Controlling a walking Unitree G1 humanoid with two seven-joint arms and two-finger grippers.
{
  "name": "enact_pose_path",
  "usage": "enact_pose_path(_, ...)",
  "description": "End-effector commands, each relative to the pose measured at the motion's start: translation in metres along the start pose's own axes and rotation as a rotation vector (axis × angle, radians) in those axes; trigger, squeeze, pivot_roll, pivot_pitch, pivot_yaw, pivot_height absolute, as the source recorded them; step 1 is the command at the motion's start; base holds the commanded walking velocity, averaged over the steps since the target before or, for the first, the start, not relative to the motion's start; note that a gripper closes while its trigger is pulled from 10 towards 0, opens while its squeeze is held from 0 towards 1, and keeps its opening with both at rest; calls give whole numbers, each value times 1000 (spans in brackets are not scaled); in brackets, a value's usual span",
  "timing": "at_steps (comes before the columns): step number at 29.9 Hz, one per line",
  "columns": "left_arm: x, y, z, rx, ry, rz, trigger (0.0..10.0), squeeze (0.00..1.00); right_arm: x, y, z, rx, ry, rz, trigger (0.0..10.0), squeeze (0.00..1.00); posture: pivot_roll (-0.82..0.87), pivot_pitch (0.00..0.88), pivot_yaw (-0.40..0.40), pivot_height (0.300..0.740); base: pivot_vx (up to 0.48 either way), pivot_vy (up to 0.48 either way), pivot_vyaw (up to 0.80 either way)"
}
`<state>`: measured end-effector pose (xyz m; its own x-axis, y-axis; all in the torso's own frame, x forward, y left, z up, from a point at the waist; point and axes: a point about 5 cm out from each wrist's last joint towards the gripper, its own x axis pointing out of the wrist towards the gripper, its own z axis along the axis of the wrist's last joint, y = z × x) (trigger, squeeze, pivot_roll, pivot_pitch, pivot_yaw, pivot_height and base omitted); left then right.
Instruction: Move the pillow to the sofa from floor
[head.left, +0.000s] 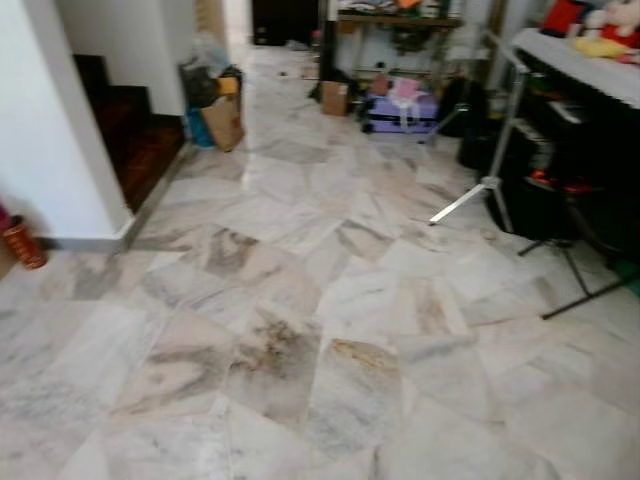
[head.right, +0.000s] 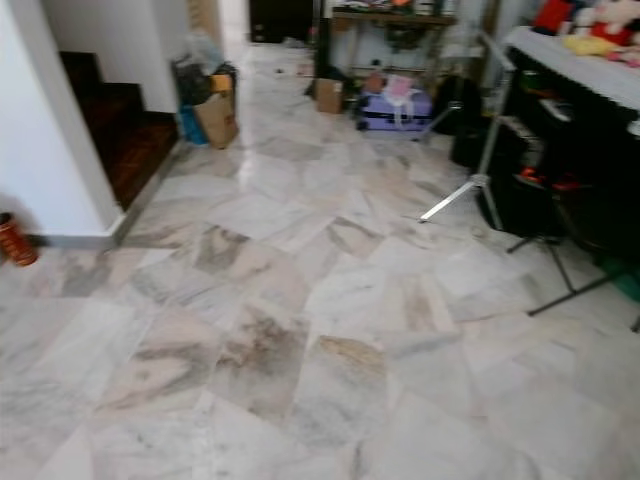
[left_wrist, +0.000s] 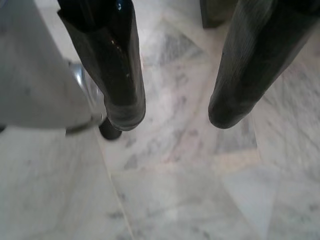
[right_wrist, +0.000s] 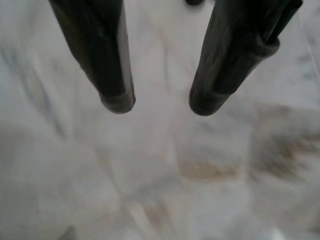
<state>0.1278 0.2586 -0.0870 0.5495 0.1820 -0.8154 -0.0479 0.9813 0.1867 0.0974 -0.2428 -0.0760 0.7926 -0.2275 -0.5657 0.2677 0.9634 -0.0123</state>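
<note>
Hands empty, pillow yet to be found

Left hand (left_wrist: 172, 112) hangs over the marble floor (head.left: 300, 330) with its two black fingers parted wide and nothing between them; a silver part of the robot sits just beside one finger. Right hand (right_wrist: 157, 105) is the same, fingers well apart, gripping nothing, pale tile below it.

Outward from there, the head views show open floor running to a white wall corner (head.left: 70, 150) and dark stairs (head.left: 135, 135) on the robot's left, a tripod (head.left: 490, 170) and black stand legs (head.left: 580, 270) on its right under a white-covered table topped with soft toys. Far back sit a purple suitcase (head.left: 400, 110) and cardboard boxes (head.left: 222, 120).

As for the pillow and the sofa, I cannot place either one, so the robot seems to be at the searching stage (the head views are soft with blur, which suggests walking). The risk I judge most likely: a foot or arm catching the splayed tripod legs on a turn to the right, toppling it.
</note>
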Motion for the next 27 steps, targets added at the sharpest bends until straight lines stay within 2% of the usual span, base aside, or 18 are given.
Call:
enact_pose_path(1,-1,2,-5,6,16,0,10000,0,5,-3,-2,34,54,-41,10000,0,-91,0,11,740,0,0,0)
enact_pose_path(2,-1,2,-2,8,12,0,10000,0,9,-4,-5,55,126,-61,10000,0,-91,0,15,740,0,0,0)
enact_pose_path(4,1,2,1,10,8,-1,10000,0,14,-6,-4,73,179,-90,10000,0,-84,0,17,740,0,0,0)
enact_pose_path(6,2,1,4,11,4,-2,10000,0,18,-6,-1,105,193,-98,10000,0,-81,0,19,740,0,0,0)
enact_pose_path(9,3,-1,9,9,-1,-16,10000,0,29,-1,6,69,232,-59,10000,0,-76,0,22,740,0,0,0)
enact_pose_path(14,4,-2,10,1,2,-21,10000,0,36,4,13,75,248,-48,10000,0,-83,8,24,740,0,0,0)
enact_pose_path(18,3,-1,5,-56,29,-7,10000,0,38,14,12,46,263,-9,10000,0,-80,11,22,740,0,0,0)
enact_pose_path(27,1,-2,-2,-71,48,-8,10000,0,33,26,2,33,300,25,10000,0,-65,4,18,740,0,0,800)
